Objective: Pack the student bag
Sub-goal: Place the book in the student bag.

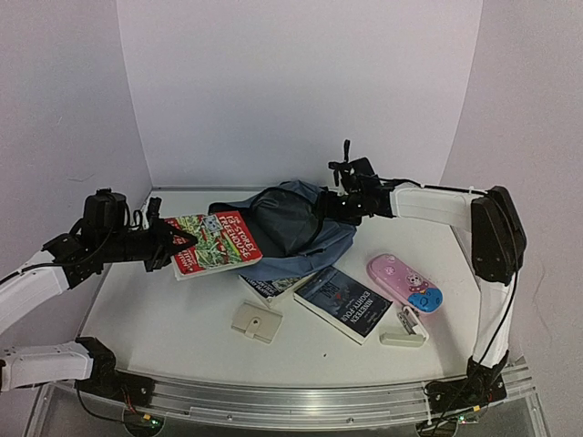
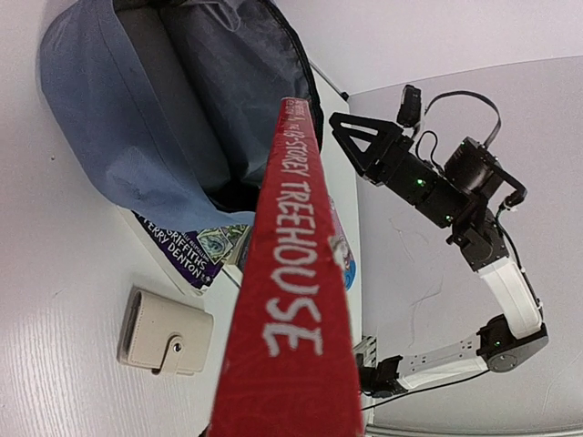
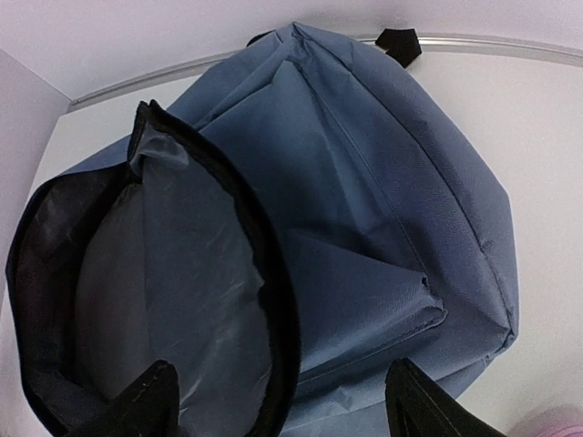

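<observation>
The slate-blue student bag [image 1: 296,232] lies at the back middle of the table, its black-rimmed mouth open toward the left. My left gripper [image 1: 180,242] is shut on the left edge of a red Treehouse book [image 1: 217,240] and holds it tilted just left of the bag's mouth. In the left wrist view the book's red spine [image 2: 296,300] points at the bag [image 2: 173,100] and hides my fingers. My right gripper [image 1: 333,206] is open over the bag's right side. In the right wrist view its fingers [image 3: 137,405] straddle the black rim [image 3: 273,309] of the open bag [image 3: 392,209].
A dark blue book [image 1: 344,302], a pink and blue pencil case [image 1: 405,283], a beige wallet [image 1: 255,321] and a small white item [image 1: 404,332] lie in front of the bag. Another book [image 1: 270,286] sticks out from under the bag. White walls enclose the table.
</observation>
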### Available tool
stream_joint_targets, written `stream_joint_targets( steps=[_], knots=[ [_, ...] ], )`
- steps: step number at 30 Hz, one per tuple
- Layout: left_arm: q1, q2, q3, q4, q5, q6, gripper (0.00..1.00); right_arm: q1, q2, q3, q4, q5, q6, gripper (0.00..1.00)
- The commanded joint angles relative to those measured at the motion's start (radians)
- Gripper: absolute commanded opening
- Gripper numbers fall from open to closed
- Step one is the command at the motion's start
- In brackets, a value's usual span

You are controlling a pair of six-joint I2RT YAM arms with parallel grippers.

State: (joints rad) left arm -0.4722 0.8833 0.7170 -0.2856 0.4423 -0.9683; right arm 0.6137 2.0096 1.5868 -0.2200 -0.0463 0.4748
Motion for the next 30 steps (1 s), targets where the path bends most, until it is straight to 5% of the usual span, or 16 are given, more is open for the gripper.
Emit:
stream_joint_targets(
  steps=[1, 8, 16, 30],
  knots=[
    [0.006, -0.031, -0.006, 0.063, 0.017, -0.018, 0.0, -0.033, 0.052, 0.063, 0.056, -0.167, -0.042, 0.76],
    [0.006, -0.016, -0.013, 0.1, 0.035, -0.021, 0.0, -0.045, 0.162, 0.128, 0.113, -0.357, -0.011, 0.6],
    [0.038, 0.052, 0.013, 0.155, 0.039, -0.043, 0.0, -0.046, 0.12, 0.128, 0.154, -0.315, 0.034, 0.0],
    [0.105, 0.451, 0.131, 0.469, 0.072, -0.148, 0.0, -0.044, -0.11, -0.009, 0.28, -0.311, 0.065, 0.0]
  ],
)
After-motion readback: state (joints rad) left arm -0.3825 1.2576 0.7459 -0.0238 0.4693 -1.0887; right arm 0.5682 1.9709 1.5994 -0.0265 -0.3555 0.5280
